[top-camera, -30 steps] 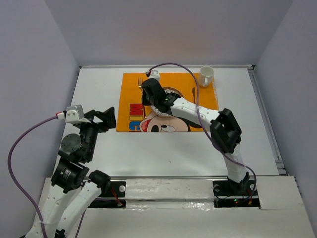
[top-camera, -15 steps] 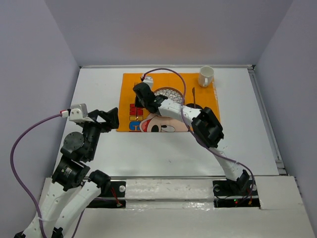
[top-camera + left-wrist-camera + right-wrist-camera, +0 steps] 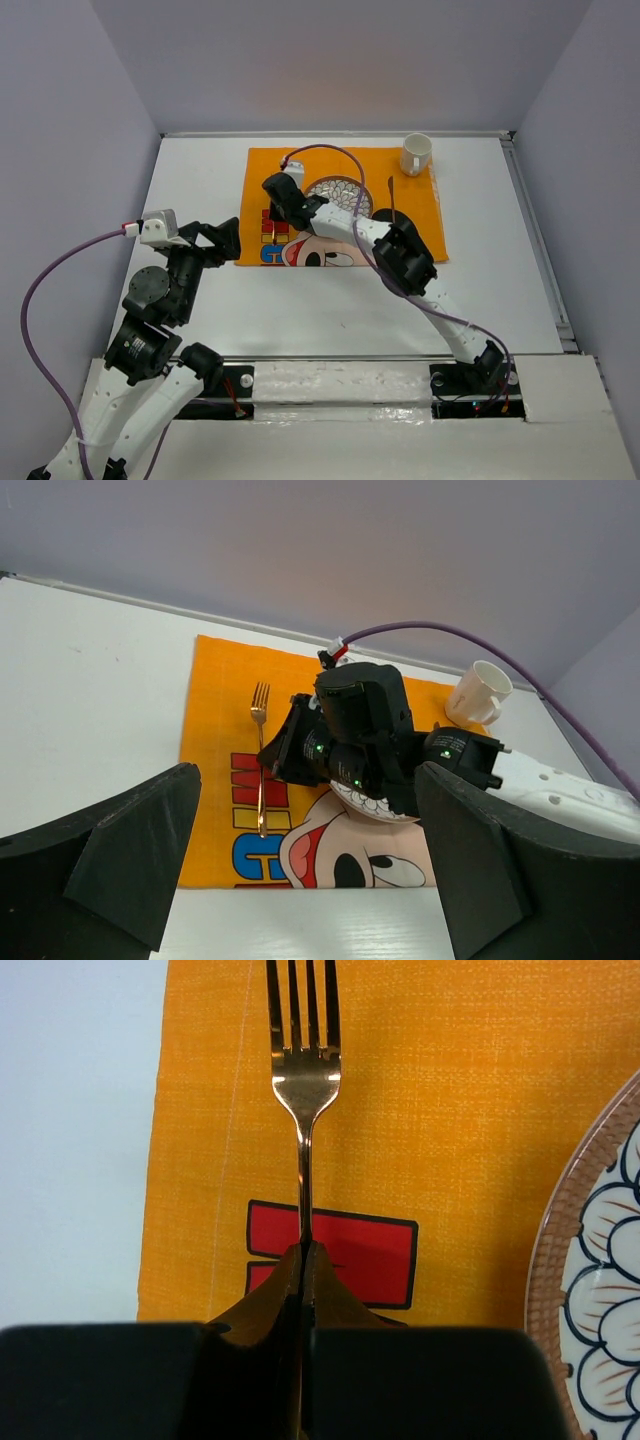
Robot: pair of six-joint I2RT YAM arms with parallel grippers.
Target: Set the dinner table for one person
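Hovering over the table's (image 3: 200,170) left side, just off the cloth's (image 3: 420,225) near-left corner: left gripper (image 3: 228,242), fingers spread wide, holding nothing. Table white, running from the arm bases to the far wall, under everything. Orange cartoon cloth lies mid-table against the far edge. Along the cloth's left edge: gold fork (image 3: 303,1070), tines toward the far edge; resting or lifted, cannot tell. Right gripper (image 3: 303,1252) pinched tight on the fork's handle. Patterned plate (image 3: 340,188) just right of fork. Dark slim utensil (image 3: 391,196) right of plate. White mug (image 3: 416,153) at cloth's far-right corner.
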